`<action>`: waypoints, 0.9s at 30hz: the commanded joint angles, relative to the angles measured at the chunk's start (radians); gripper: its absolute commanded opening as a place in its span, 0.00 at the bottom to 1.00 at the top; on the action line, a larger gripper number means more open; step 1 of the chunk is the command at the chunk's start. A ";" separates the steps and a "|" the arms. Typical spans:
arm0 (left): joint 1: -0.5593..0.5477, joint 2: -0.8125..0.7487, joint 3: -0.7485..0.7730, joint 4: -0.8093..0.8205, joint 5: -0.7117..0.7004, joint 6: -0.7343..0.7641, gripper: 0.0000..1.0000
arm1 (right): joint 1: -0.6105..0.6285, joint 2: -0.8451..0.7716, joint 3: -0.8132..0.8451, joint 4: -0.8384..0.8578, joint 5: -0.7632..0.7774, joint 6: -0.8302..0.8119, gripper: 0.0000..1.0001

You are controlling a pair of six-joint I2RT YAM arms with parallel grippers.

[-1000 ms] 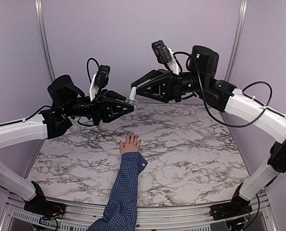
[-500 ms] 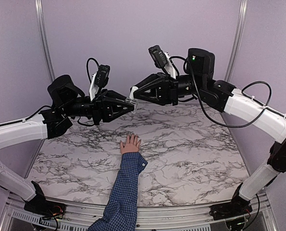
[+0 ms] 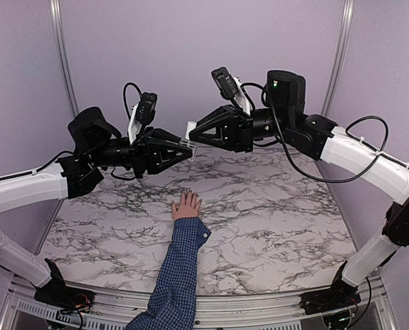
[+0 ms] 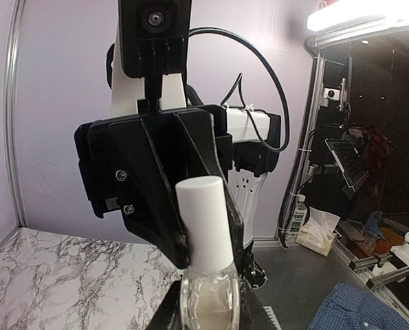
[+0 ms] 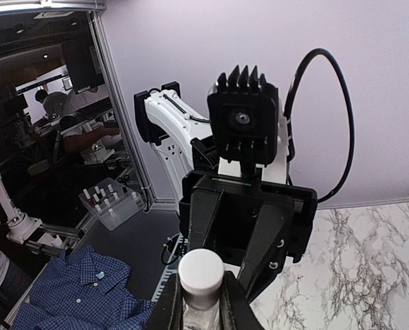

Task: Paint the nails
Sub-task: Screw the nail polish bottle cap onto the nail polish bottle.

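Marble-veined tabletop [image 3: 273, 227] under lilac walls [image 3: 190, 41]; hand [image 3: 185, 206] lies flat.

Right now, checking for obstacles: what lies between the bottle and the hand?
Nothing; top external view shows only bare marble tabletop between bottle and hand.

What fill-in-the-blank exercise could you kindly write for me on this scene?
The left gripper holds a clear bottle with a ___ cap.
The right gripper is ___ on that cap.
The hand lies on the marble table in a ___ checked sleeve.
Missing: white; shut; blue.
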 commanded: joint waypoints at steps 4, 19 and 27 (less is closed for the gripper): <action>0.005 -0.018 0.025 0.031 -0.107 0.055 0.00 | 0.020 -0.015 0.031 -0.079 0.058 -0.073 0.08; 0.004 -0.050 -0.014 0.022 -0.539 0.165 0.00 | 0.056 0.035 0.070 -0.121 0.403 -0.011 0.00; -0.007 -0.036 -0.047 0.022 -0.673 0.200 0.00 | 0.086 0.087 0.094 -0.129 0.530 0.062 0.00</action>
